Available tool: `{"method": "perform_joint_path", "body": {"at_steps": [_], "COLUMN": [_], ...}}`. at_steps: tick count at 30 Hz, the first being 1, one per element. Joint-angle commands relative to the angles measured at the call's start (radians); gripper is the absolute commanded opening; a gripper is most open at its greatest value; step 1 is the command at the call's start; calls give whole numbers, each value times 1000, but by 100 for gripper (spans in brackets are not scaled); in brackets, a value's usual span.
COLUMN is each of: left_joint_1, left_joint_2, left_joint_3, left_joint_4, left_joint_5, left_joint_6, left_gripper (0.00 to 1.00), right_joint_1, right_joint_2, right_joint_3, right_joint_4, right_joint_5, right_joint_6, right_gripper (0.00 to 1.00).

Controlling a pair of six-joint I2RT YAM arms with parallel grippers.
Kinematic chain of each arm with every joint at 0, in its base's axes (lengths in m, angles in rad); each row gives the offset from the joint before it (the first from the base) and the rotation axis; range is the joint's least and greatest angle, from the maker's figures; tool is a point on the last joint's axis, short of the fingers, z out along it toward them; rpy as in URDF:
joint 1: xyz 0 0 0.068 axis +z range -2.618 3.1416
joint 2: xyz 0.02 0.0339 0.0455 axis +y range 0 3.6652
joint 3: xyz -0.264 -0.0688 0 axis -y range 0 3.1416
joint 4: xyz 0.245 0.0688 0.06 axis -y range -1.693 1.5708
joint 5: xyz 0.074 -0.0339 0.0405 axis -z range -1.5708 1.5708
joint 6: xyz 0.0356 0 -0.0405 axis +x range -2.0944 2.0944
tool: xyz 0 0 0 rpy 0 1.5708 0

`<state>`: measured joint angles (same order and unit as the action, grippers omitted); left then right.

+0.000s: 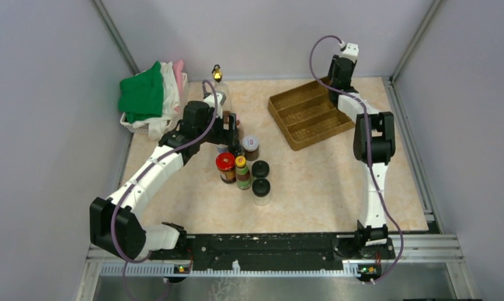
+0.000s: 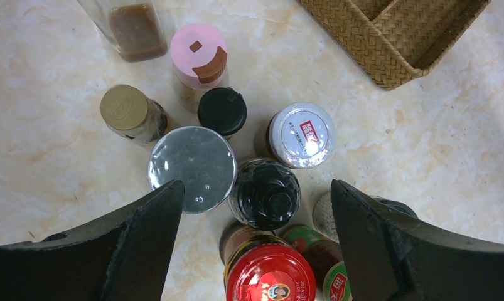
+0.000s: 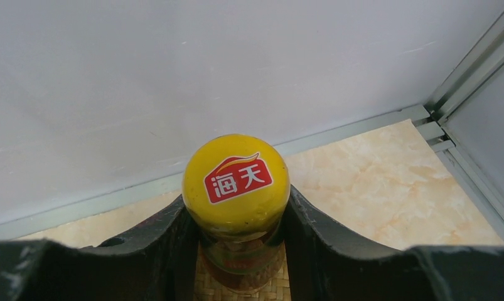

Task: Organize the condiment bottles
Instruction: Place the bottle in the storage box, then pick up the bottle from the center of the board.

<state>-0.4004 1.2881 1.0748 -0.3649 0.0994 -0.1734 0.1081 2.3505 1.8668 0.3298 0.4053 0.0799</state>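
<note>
The left claw [image 2: 257, 188] hangs spread wide over the cluster of condiment bottles [image 1: 243, 164] that stands near the middle of the desk [image 1: 324, 182]. It holds nothing and touches nothing that shows. Below its gap a silver-capped jar [image 2: 193, 168] and a black-topped bottle [image 2: 265, 194] stand pressed side by side, with a white-capped jar [image 2: 301, 135] just beyond them and a red-capped jar [image 2: 271, 276] nearer.

They look like glass: stiff, smooth, probably slippery and breakable, and fairly heavy if full. They are packed so tightly that there is little room for a finger between neighbours. The silver-capped jar sits at the open left edge of the group and seems the easier one to take. The best grip is likely around its body just under the cap, not on the cap itself, and the wide spread should clear it.

To the right, the right claw [image 3: 240, 235] is opening around a yellow-capped bottle [image 3: 236, 182], at the neck under the cap above the far corner of the woven tray [image 1: 309, 116]. I cannot tell whether the bottle's base rests on the tray.
</note>
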Motion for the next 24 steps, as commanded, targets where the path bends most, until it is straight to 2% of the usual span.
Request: {"method": "perform_joint_path", "body": {"at_steps": [1,3,5,6,11,12,14,15,17,20,24], "left_joint_1": [-5,-6,-6,-5,-5,-5,-5,-5,-5,-6,-10], "left_joint_2": [2,1,-5,-8,-25,-30,-42,-47,-57,-97,-165], "left_joint_3": [-10,-10,-10,-8,5,3,-14,-14,-15,-39,-100], "left_joint_4": [44,44,41,42,55,63,86,79,65,48,32], "left_joint_5": [-12,-12,-28,-38,-69,-79,-91,-126,-120,-49,52], "left_joint_6": [-1,0,3,6,-6,-12,-24,-32,-44,-74,-96], "left_gripper": [93,93,92,91,89,81,60,57,60,57,77], "right_joint_1": [-2,-2,-1,0,33,44,66,77,99,155,265], "right_joint_2": [-18,-41,-84,-111,-285,-327,-428,-508,-632,-824,-1011], "right_joint_3": [62,35,-14,-43,-189,-221,-300,-341,-420,-535,-629], "right_joint_4": [85,74,83,89,92,85,66,45,-42,-194,-431], "right_joint_5": [-8,6,18,26,155,186,236,267,285,264,109], "right_joint_6": [-6,-3,-2,-4,-46,-55,-71,-71,-38,16,96], "right_gripper": [33,73,90,95,99,99,99,99,99,98,96]}}
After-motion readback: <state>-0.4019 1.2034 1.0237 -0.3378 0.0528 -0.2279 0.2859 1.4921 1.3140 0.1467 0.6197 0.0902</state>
